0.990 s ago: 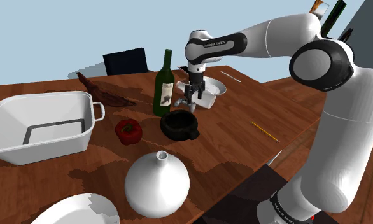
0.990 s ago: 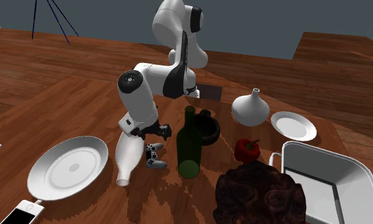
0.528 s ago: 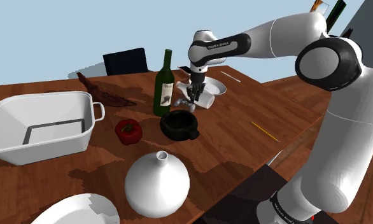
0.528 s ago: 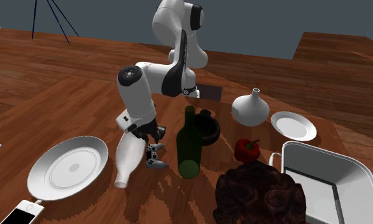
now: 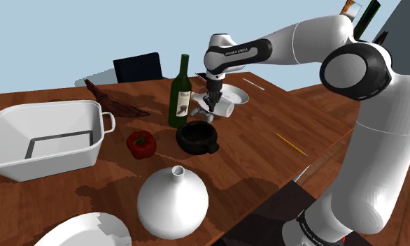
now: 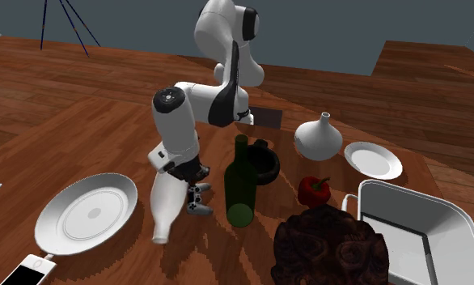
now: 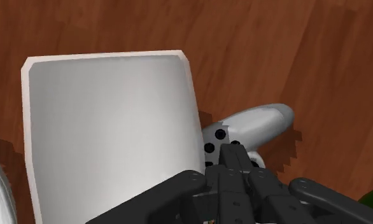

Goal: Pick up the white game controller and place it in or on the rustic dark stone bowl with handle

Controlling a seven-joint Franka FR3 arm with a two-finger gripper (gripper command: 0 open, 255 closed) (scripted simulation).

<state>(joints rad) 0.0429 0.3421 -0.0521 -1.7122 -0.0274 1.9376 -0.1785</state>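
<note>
The white game controller lies on the wooden table between a green wine bottle and a white bottle lying on its side. My gripper points straight down and is shut on the controller. One grey-white handle of the controller and its black buttons stick out past the fingers. The dark bowl with handle stands a short way off, toward the arm's stand, with nothing in it.
A red pepper, a white vase and a white basin share the table. A white plate and a phone lie beyond the white bottle. A rough dark brown object sits by the basin.
The gripper came down over the controller and its fingers went from wide open to shut. The lying white bottle has shifted slightly beside it.
</note>
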